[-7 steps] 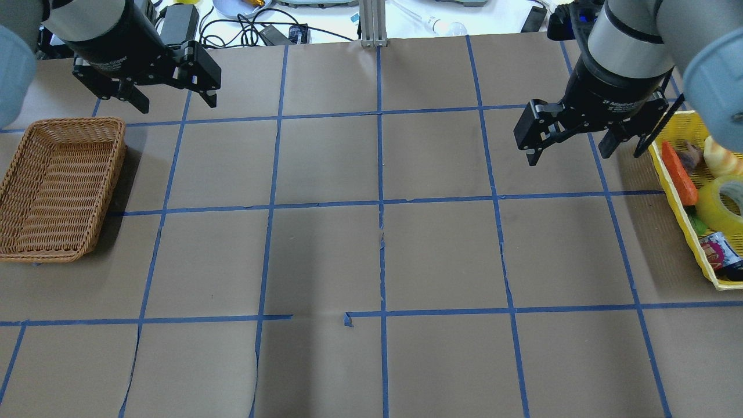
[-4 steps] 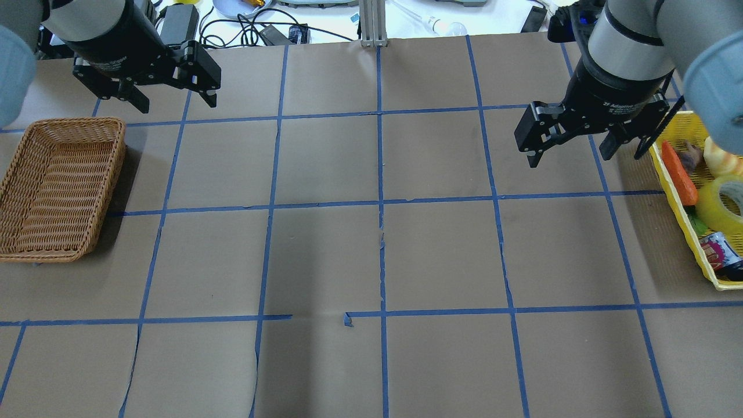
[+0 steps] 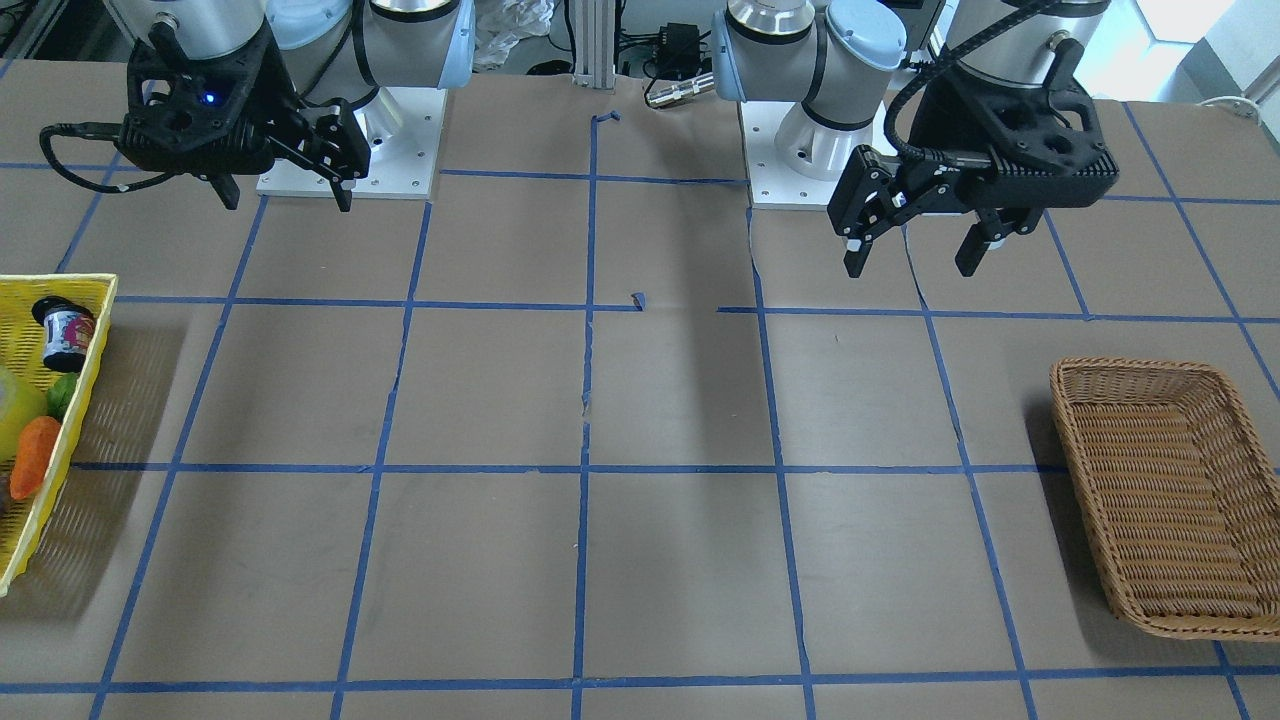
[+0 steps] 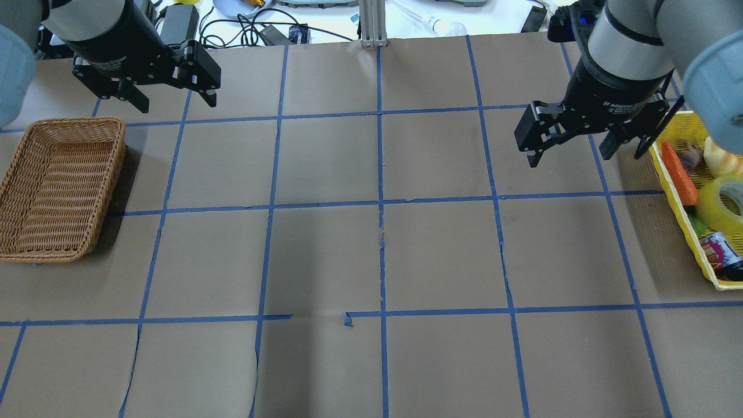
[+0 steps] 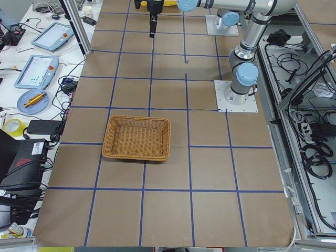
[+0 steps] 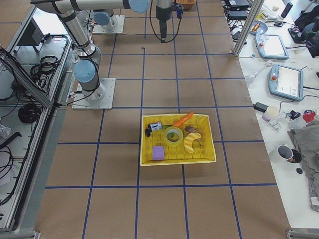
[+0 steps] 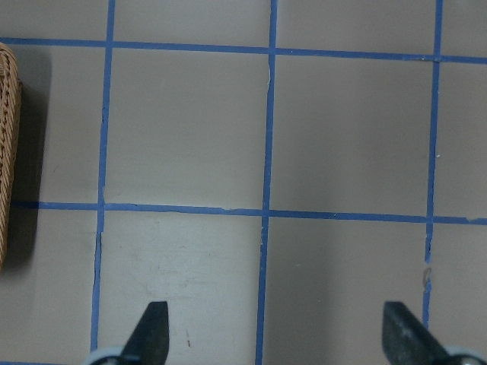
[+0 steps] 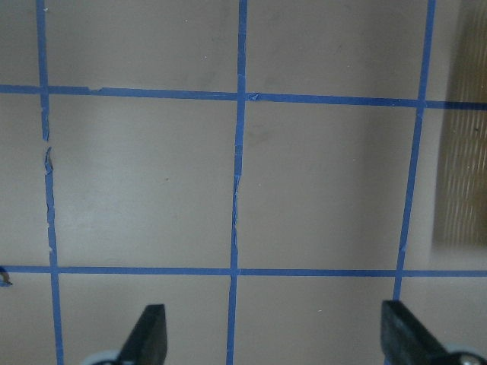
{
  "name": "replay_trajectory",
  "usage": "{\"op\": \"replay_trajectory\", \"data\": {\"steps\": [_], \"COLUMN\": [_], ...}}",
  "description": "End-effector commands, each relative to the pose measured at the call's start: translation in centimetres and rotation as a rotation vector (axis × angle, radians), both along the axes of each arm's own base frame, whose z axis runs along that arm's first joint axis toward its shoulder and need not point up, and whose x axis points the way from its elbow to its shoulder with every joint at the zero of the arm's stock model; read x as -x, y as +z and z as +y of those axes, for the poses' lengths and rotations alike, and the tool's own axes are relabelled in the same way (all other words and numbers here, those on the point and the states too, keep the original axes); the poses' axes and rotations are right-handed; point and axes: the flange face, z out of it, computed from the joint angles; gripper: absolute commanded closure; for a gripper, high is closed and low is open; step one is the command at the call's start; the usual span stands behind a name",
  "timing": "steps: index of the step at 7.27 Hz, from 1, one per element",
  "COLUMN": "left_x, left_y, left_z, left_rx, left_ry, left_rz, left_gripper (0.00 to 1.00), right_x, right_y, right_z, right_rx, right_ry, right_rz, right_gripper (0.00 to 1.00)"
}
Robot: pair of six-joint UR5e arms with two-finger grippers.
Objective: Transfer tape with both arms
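The yellow tape roll lies in a yellow basket at the table's right edge. It also shows in the exterior right view, flat among other items. My right gripper hangs open and empty above the table, just left of that basket. It shows open in the front view and in its wrist view. My left gripper is open and empty at the far left, beyond a wicker basket. It also shows in the front view and in its wrist view.
The yellow basket also holds an orange carrot, a small can, a pale banana-shaped piece and a purple block. The wicker basket holds nothing. Blue tape lines grid the brown table. Cables and devices lie beyond the far edge.
The right wrist has not moved. Both grippers stay open and nothing else has moved.
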Motion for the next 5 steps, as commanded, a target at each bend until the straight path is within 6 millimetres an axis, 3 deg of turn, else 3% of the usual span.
{"op": "replay_trajectory", "data": {"steps": [1,4,5], "left_x": [0.0,0.0,0.0], "left_y": [0.0,0.0,0.0], "left_z": [0.0,0.0,0.0], "left_rx": [-0.001,-0.001,-0.001], "left_ry": [0.001,-0.001,0.001], "left_rz": [-0.001,-0.001,-0.001], "left_gripper": [0.00,0.00,0.00], "right_x": [0.0,1.3,4.1], "right_y": [-0.2,-0.1,-0.3], "right_z": [0.0,-0.7,-1.4], "right_rx": [-0.004,0.007,0.005], "right_ry": [0.002,-0.010,-0.065], "right_rz": [0.004,0.010,0.018], "right_gripper": [0.00,0.00,0.00]}}
